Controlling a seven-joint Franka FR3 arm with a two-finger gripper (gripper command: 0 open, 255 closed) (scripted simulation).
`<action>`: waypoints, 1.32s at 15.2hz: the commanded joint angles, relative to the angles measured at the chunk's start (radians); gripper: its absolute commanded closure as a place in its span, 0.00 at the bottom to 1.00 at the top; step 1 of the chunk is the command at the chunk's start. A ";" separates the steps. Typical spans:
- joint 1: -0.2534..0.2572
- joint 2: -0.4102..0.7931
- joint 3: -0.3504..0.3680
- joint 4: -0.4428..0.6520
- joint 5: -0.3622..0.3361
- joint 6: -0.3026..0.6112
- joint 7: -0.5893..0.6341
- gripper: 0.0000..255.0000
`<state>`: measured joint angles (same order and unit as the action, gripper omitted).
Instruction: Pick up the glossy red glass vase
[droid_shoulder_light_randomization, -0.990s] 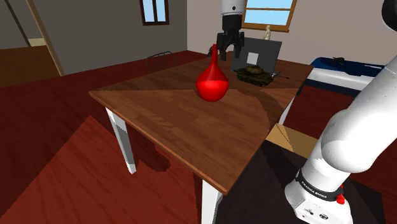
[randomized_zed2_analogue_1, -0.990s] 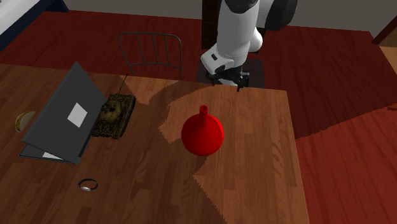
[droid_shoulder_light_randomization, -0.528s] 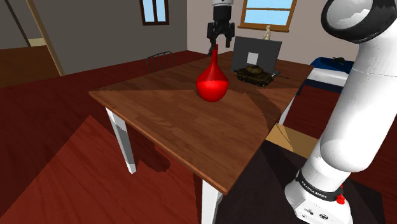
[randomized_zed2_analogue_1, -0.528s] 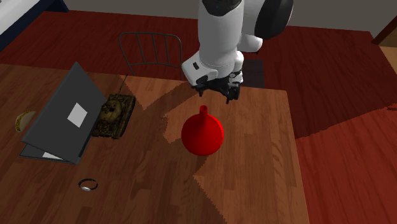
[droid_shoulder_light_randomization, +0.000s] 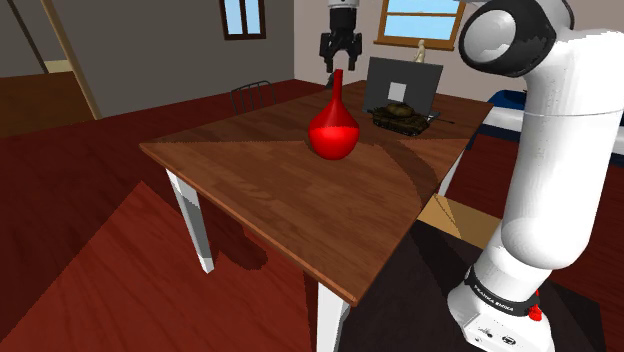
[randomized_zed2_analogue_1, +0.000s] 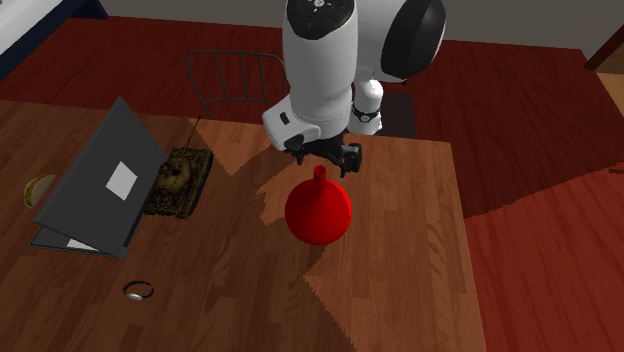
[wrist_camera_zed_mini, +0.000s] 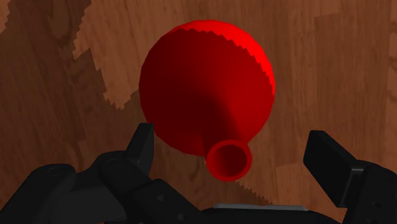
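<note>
My pincer (wrist_camera_zed_mini: 232, 139): all black, fingers and body alike.
My arm (droid_shoulder_light_randomization: 555, 150): white shells, dark joints.
Vase (wrist_camera_zed_mini: 203, 89): plain red all over, brighter along its lit edge, deeper red in the shade.
Table top (droid_shoulder_light_randomization: 270, 190): brown wood grain, crossed by darker shadow patches.
Table legs (droid_shoulder_light_randomization: 190, 225): white.
Laptop (randomized_zed2_analogue_1: 95, 185): dark grey, with a white square on the lid.
Toy tank (randomized_zed2_analogue_1: 180, 178): olive and brown camouflage blotches.
Floor (droid_shoulder_light_randomization: 80, 230): deep red-brown boards.
Chair (randomized_zed2_analogue_1: 235, 85): dark frame.
</note>
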<state>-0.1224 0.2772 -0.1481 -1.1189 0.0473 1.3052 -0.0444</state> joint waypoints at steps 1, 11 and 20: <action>0.002 -0.015 0.000 -0.050 -0.003 0.035 0.000 0.00; 0.007 -0.039 0.001 -0.121 -0.006 0.083 0.003 1.00; -0.002 0.008 -0.001 0.019 0.001 -0.010 -0.001 1.00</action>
<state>-0.1234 0.2795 -0.1488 -1.1246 0.0475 1.3123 -0.0462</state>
